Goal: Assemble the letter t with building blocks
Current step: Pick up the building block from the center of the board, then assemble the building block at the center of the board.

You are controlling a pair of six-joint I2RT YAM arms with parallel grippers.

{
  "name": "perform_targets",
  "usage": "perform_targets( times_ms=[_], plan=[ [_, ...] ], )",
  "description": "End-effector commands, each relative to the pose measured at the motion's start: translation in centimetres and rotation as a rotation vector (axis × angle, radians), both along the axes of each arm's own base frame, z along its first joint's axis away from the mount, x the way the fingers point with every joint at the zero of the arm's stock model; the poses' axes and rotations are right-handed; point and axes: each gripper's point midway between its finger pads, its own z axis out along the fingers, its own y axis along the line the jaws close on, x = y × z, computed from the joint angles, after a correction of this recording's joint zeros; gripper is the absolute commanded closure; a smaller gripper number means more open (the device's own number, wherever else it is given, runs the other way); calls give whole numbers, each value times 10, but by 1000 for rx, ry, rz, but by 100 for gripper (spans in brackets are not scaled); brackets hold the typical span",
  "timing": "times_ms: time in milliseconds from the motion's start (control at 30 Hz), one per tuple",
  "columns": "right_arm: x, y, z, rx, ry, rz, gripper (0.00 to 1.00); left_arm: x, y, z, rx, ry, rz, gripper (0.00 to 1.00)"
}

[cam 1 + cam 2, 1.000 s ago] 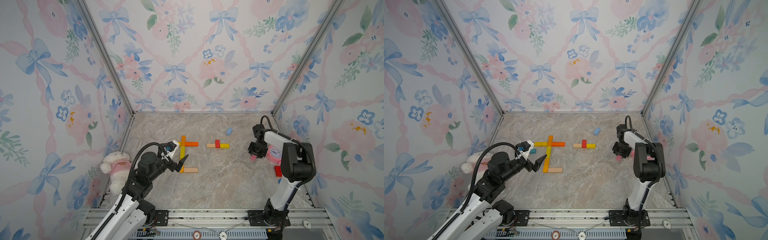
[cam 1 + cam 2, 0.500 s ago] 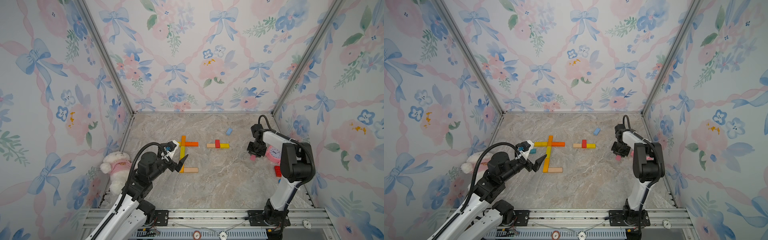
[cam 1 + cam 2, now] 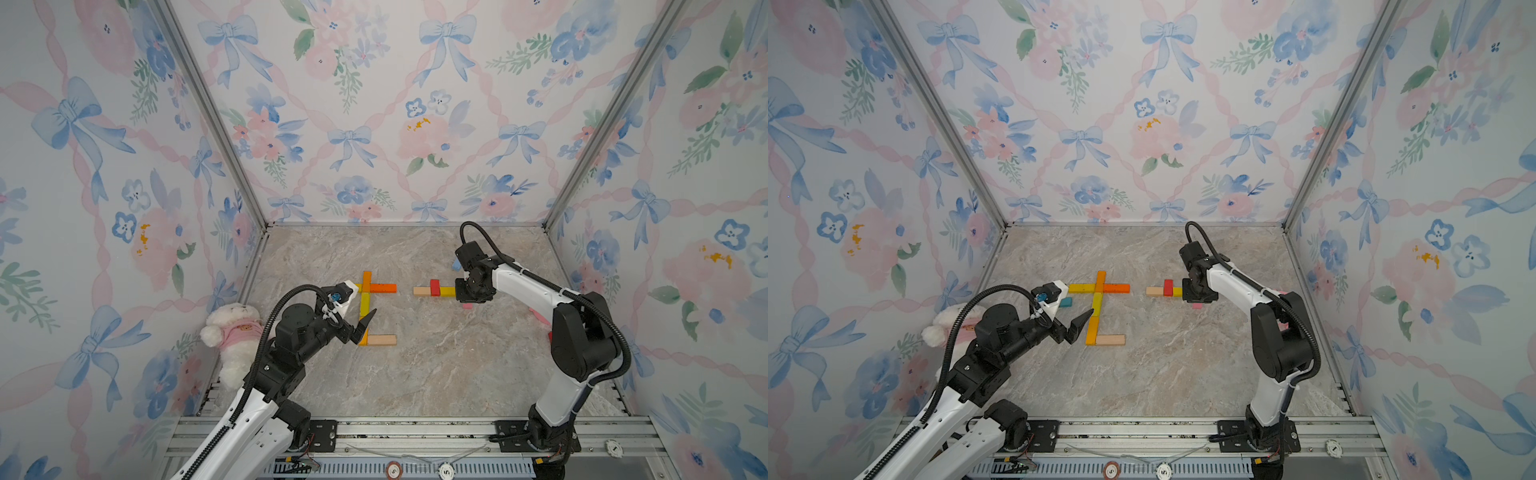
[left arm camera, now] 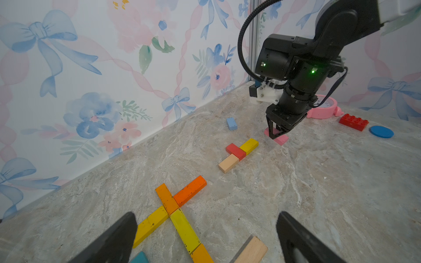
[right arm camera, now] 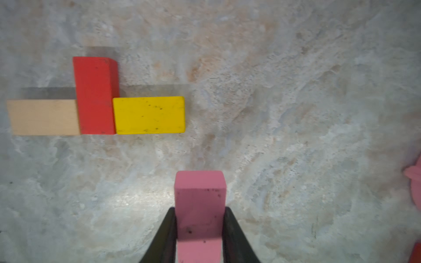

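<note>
Claws differ: right claw (image 5: 199, 211) pinches the pink block (image 5: 200, 189), held clear of the floor (image 5: 296, 113); left claw (image 4: 206, 216) gapes wide.

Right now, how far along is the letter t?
Done: a yellow-and-orange t looks complete near the open left gripper. In hand: the right gripper is shut on a pink block. Left: the second shape is only a wood block, red block and yellow block, no stem yet.
</note>
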Motion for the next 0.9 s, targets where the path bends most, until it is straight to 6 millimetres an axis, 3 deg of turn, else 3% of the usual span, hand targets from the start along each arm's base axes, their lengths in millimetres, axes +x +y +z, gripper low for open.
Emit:
perform_targets(
  times_ms=[0, 167, 367, 867],
  plan=[
    [3, 25, 12, 27, -23, 48, 79, -1, 1, 0, 0, -8, 6, 2],
    [-1, 59, 4, 48, 10, 113, 78, 0, 1, 0, 0, -10, 9, 2],
    [-3, 77, -13, 62, 43, 130, 78, 0, 1, 0, 2, -10, 11, 2],
    [-1, 89, -43, 40, 99, 129, 76, 0, 2, -2, 7, -10, 16, 2]
  ],
)
